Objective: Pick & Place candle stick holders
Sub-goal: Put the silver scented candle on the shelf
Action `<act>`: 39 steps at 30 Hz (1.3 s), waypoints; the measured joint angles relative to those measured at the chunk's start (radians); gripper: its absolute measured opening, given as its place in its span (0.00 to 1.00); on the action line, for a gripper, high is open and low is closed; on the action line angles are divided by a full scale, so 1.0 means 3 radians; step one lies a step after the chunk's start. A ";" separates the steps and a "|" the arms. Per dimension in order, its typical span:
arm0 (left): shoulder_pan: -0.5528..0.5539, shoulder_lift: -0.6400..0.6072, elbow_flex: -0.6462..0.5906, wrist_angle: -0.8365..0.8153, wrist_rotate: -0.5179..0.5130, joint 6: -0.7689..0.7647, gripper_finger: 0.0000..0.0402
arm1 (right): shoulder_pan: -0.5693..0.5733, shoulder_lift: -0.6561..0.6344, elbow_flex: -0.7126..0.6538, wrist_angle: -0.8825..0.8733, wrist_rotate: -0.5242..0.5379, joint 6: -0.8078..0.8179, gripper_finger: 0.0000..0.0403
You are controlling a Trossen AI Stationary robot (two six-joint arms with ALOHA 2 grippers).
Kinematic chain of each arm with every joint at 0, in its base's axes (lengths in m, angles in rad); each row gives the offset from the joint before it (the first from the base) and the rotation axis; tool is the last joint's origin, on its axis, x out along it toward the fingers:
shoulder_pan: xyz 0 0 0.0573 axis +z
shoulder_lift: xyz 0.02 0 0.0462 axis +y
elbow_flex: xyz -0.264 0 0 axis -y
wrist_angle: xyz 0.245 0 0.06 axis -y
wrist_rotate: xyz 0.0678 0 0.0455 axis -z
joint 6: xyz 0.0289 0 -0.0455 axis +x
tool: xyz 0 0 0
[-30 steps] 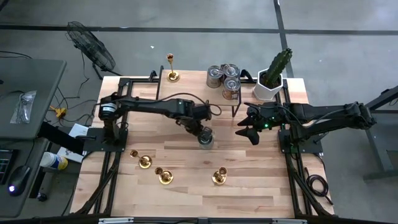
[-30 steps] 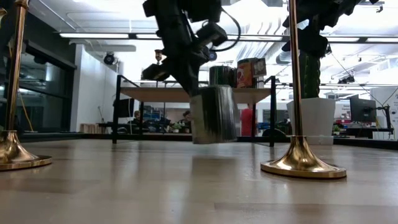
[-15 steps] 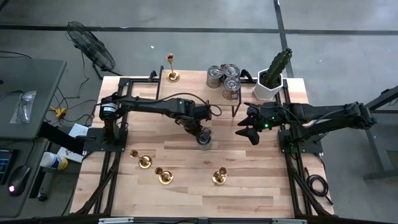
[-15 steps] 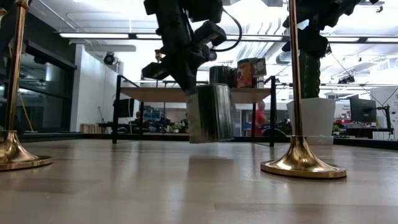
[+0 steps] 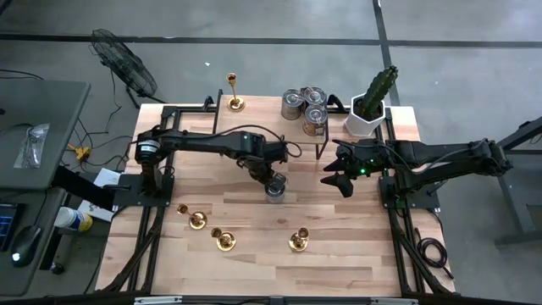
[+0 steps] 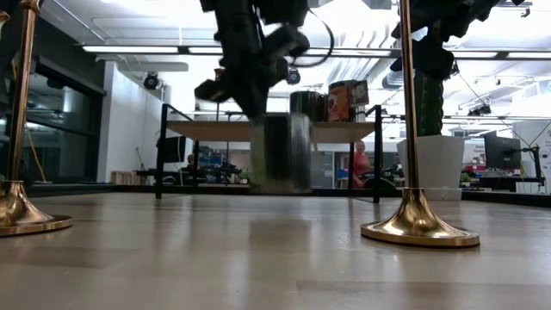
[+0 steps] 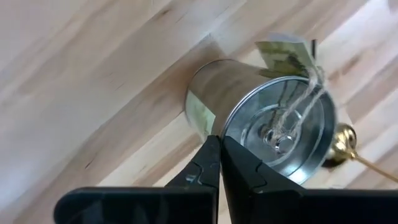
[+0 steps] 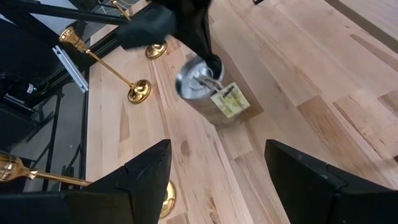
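A: Where is the left arm?
B: Stretched from its side toward the middle of the bench, wrist bent down, left hand point(image 5: 273, 180) with fingers point(image 7: 239, 169) pressed together.
A: And the right?
B: Reaching inward from its side, held level, right hand point(image 5: 335, 180) with fingers point(image 8: 147, 173) spread apart, gripping nothing.

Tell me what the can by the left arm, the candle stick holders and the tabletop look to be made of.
Tin can: bare silvery metal, mirror-like lid, twine and paper tag on top. Candle stick holders: polished brass or gold-plated metal, judging by bright gold reflections. Tabletop: pale wood planks, visible grain and seams, probably sealed.
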 joint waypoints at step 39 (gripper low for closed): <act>0.0988 0.0026 0.1541 -0.0631 -0.0093 0.0644 0.00 | 0.0000 0.0001 0.0000 0.0003 0.0000 -0.0081 0.62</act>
